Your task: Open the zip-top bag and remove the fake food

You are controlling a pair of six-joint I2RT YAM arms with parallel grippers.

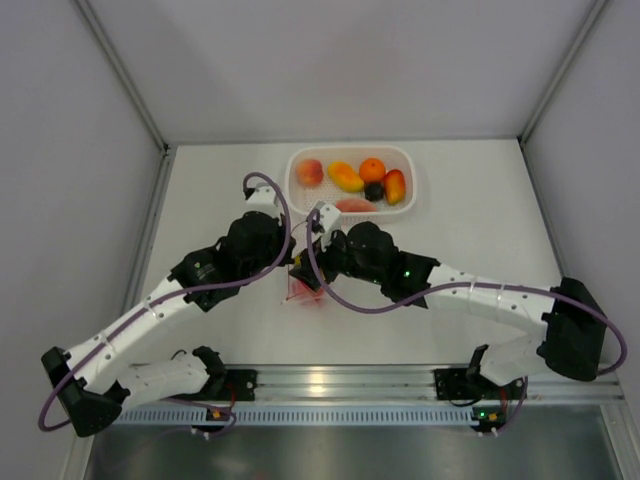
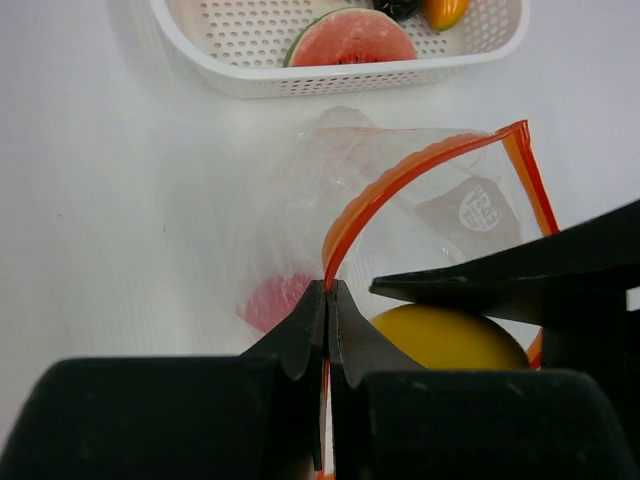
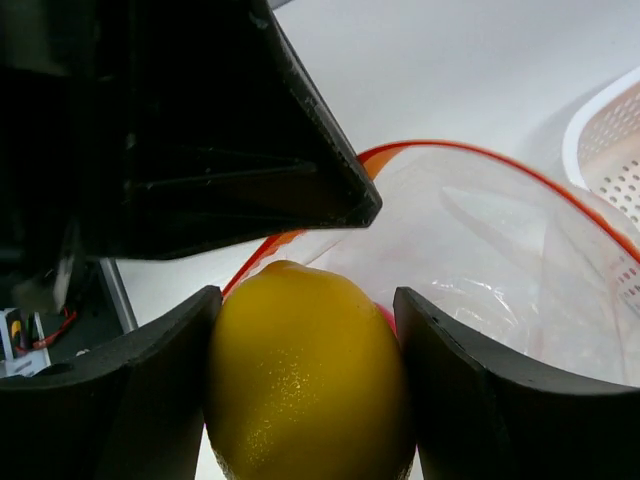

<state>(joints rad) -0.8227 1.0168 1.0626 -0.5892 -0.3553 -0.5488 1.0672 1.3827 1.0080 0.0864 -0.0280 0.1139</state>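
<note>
The zip-top bag (image 2: 400, 200) is held open over the table just in front of the basket, its orange-red zip strip (image 2: 420, 165) arched up. My left gripper (image 2: 328, 285) is shut on the left side of that strip and holds the mouth up. My right gripper (image 3: 305, 295) is shut on a yellow lemon (image 3: 305, 370), a piece of the fake food, at the bag's mouth. A pink-red piece (image 2: 275, 300) shows through the plastic, deeper inside. From above, both grippers meet over the bag (image 1: 305, 290).
A white perforated basket (image 1: 350, 150) stands just behind the bag. It holds a peach (image 1: 309, 172), a mango (image 1: 346, 177), an orange (image 1: 372, 169), a dark fruit (image 1: 374, 190) and a watermelon slice (image 2: 345, 40). Grey walls close in the table on both sides.
</note>
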